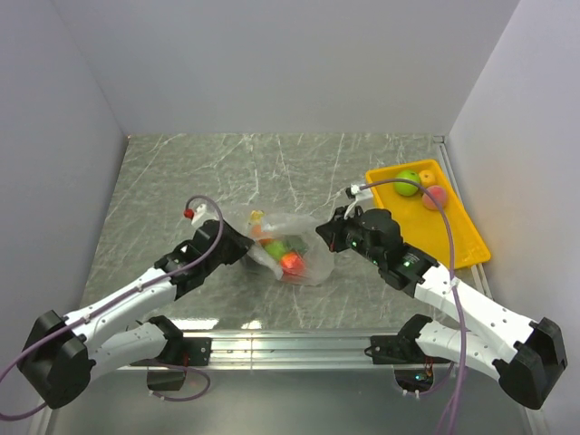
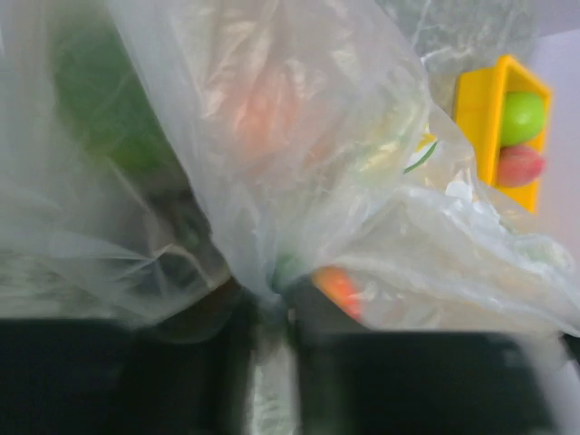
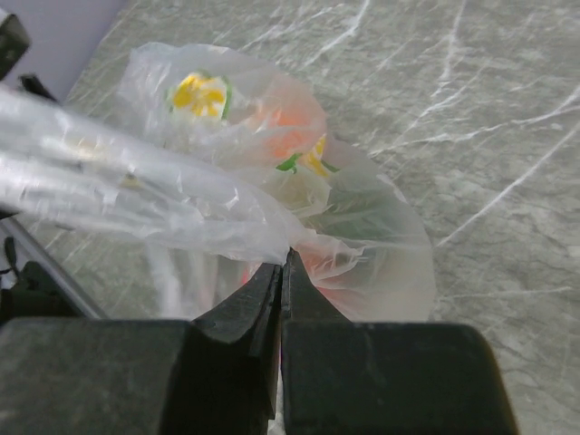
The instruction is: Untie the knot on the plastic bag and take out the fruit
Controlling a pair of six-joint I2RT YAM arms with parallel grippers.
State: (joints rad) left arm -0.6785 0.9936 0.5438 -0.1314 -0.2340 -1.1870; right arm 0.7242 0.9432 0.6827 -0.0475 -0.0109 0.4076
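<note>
Thin clear film is nipped at one end; R gripper has its jaws closed tight on a fold of the plastic bag; L gripper is still closing on a gathered bit of film at the opposite side; bag lies on the table between the two, fruit inside; knot can't be made out. Risks, as I judge: pulling apart w/ the pinches off the knot may cinch it tighter or rip the film; fruit could then spill and roll, well short of the yellow tray.

The grey marbled worktop carries the plastic bag mid-surface and a yellow tray at its right.
</note>
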